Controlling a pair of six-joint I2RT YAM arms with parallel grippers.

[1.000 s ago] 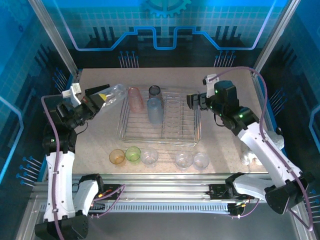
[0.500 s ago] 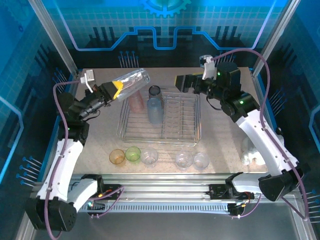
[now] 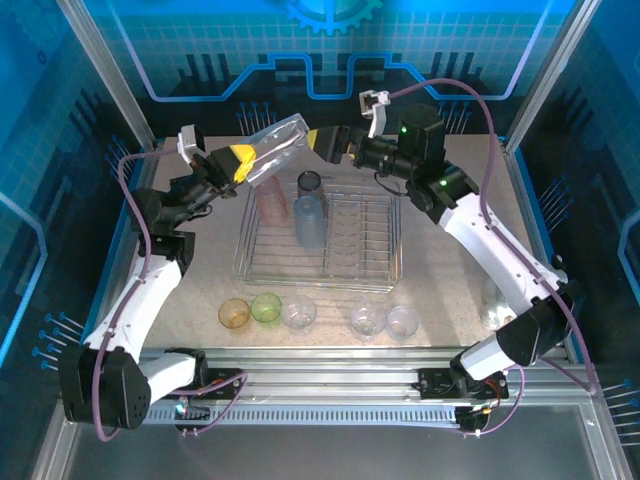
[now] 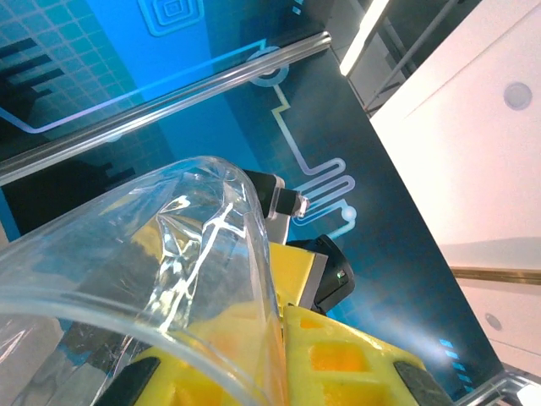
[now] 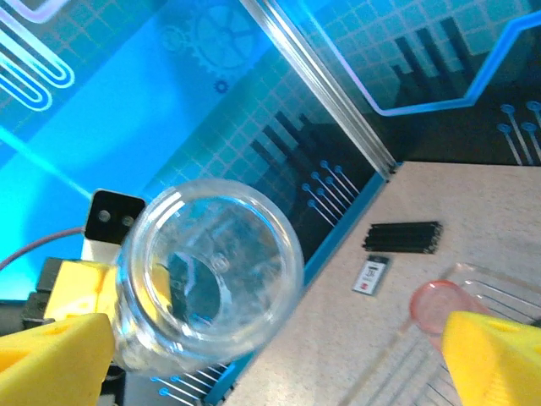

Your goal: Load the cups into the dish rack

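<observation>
My left gripper (image 3: 241,160) (image 4: 283,315) is shut on the wall of a clear cup (image 3: 276,143) (image 4: 161,254), which hangs tilted in the air over the back left of the dish rack (image 3: 372,268). My right gripper (image 3: 322,141) (image 5: 275,342) stands open just beyond the cup's other end. In the right wrist view the clear cup (image 5: 208,272) shows its round base, nearer the left finger (image 5: 52,355). A pink cup (image 3: 270,200) (image 5: 438,306), a smoky grey cup (image 3: 310,182) and a pale blue cup (image 3: 310,222) stand in the rack.
In front of the rack stands a row of short cups: orange (image 3: 234,313), green (image 3: 266,307) and three clear ones (image 3: 299,313) (image 3: 368,320) (image 3: 402,320). A black ridged bar (image 5: 404,238) and a small tag (image 5: 370,276) lie near the table's back left edge.
The left arm has lifted the clear cup up and to the right, over the rack's back. The right arm has swung left and up to meet the cup, its fingers still open.
</observation>
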